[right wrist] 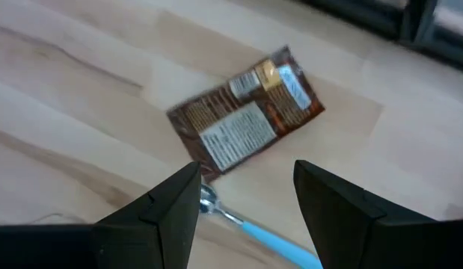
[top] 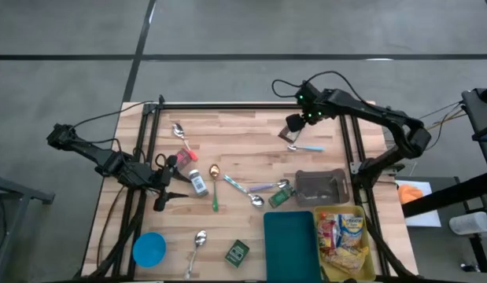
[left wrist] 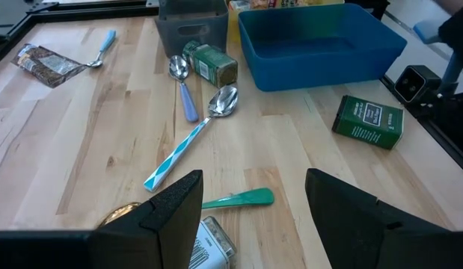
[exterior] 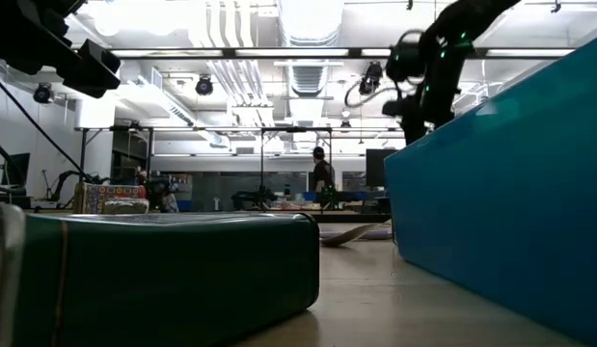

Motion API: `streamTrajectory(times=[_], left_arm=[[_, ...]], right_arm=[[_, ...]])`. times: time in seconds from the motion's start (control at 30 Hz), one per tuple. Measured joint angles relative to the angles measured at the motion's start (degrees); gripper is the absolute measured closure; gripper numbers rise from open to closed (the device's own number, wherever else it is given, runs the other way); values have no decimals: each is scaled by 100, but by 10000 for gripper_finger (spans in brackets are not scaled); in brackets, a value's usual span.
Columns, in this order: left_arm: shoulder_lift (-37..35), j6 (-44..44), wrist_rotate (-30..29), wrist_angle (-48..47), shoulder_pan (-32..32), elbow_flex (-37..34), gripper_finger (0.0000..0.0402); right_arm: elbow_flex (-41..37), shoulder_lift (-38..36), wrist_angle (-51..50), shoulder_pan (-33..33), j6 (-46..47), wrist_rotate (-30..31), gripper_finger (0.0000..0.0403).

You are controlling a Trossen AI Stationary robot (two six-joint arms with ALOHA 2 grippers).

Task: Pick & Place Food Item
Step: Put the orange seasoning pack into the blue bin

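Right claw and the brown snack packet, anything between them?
Nothing: in the right wrist view, the open right claw hangs above the brown snack packet, only air between.

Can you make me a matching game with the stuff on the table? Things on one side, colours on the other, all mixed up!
Things:
1. big tray
2. small box
3. snack packet
4. round lid

Colours:
A. brown
B. bright blue
C. teal
D. dark green

Pairs: 1-C, 2-D, 3-A, 4-B
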Motion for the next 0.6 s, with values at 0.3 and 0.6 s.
streamTrajectory(times=[0.3,0.6], left_arm=[[1,0,0,-1,0,0,161],[0,0,0,0,1,1,161]], right_arm=[[125,913,-15,-166,-259,-126,189],[480,1194,-8,-138,-252,-359,189]])
